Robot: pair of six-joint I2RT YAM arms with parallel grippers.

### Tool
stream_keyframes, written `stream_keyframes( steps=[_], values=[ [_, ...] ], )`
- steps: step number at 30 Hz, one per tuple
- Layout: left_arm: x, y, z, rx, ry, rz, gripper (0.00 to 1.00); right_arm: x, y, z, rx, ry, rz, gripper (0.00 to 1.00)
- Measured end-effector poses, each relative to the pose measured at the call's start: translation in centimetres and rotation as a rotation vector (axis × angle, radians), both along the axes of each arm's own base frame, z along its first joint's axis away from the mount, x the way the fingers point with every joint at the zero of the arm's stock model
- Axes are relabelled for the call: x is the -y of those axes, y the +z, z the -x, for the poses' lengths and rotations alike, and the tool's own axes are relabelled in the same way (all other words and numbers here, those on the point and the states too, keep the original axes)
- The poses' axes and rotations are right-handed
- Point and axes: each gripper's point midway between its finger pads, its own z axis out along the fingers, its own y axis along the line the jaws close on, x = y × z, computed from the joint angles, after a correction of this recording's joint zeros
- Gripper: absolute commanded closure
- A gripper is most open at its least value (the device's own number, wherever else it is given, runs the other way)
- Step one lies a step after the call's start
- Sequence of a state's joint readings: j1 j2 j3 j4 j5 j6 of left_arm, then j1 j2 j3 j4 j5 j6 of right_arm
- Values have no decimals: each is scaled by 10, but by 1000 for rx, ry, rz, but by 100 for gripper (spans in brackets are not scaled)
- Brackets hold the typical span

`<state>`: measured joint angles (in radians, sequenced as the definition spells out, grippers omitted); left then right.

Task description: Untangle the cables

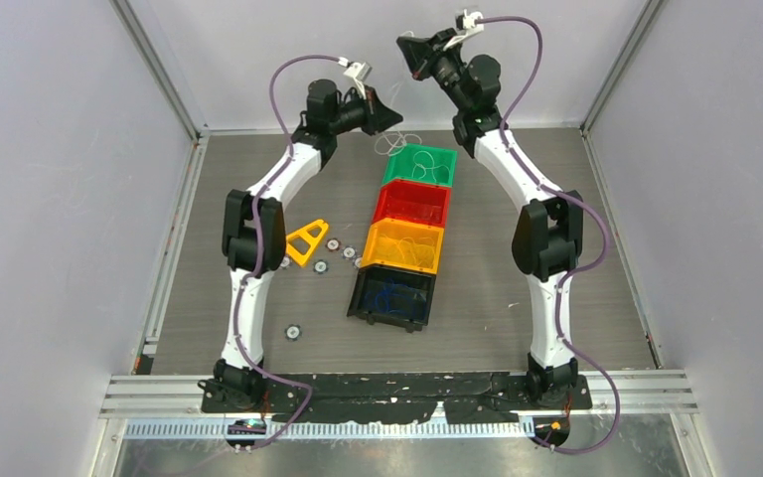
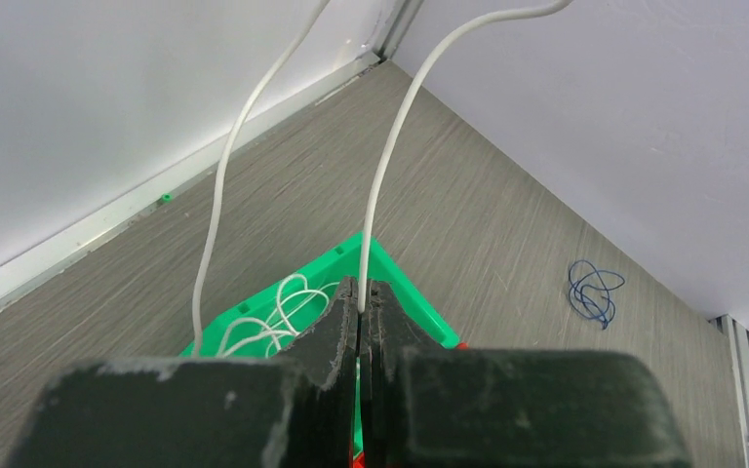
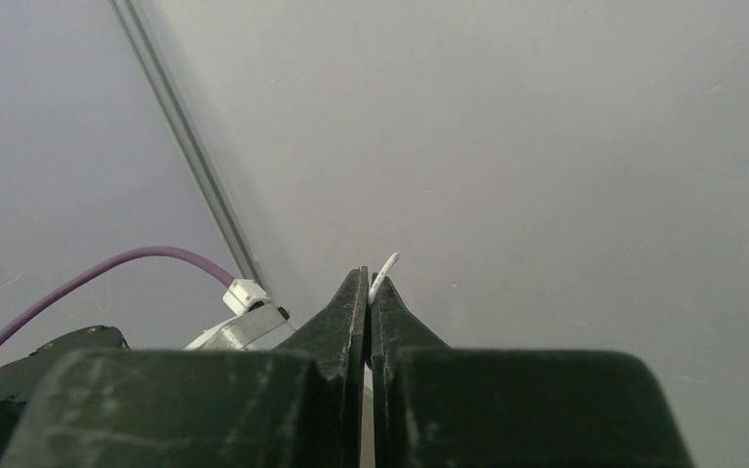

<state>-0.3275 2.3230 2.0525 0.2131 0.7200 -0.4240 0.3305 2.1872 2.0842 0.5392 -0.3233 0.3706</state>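
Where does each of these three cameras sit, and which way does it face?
Top external: above and behind the bases, looking down on the table; left arm and right arm show.
Left wrist: faces the table's far corner past the shut left hand pinching a white cable.
Right wrist: raised, faces the wall; shut right hand grips a white cable tip.
Shared: top and left wrist both show the green bin.

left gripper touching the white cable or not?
Touching. Left wrist view: the white cable runs into the shut jaws of the left gripper, pinched there.
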Motion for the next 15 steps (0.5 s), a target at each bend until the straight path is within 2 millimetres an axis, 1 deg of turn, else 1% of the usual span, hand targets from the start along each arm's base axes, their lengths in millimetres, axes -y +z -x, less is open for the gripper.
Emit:
stream_keyframes(
  steps=[2, 4, 6, 9, 10, 11, 13, 15],
  values=[
    [3, 1, 2, 7, -10, -4, 100, 5, -6, -3, -1, -8, 0, 95],
    [6, 1, 4, 5, -19, -7, 100, 11, -19, -8, -16, -18, 6, 94],
    [11, 5, 7, 10, -32, -7, 100, 21, -45, -15, -64, -34, 18, 95],
    [19, 8, 12, 22, -50, -6, 100, 42, -98, -24, -180, -63, 36, 95],
    [23, 8, 14, 25, -57, -7, 100, 48, -113, -25, -213, -72, 40, 94],
    [26, 9, 16, 28, -64, -9, 100, 57, -133, -24, -261, -82, 47, 94],
    [34, 8, 20, 37, -81, -17, 100, 69, -158, -20, -320, -97, 56, 95],
    [43, 5, 22, 44, -96, -24, 100, 83, -173, -15, -364, -114, 57, 95]
  ],
)
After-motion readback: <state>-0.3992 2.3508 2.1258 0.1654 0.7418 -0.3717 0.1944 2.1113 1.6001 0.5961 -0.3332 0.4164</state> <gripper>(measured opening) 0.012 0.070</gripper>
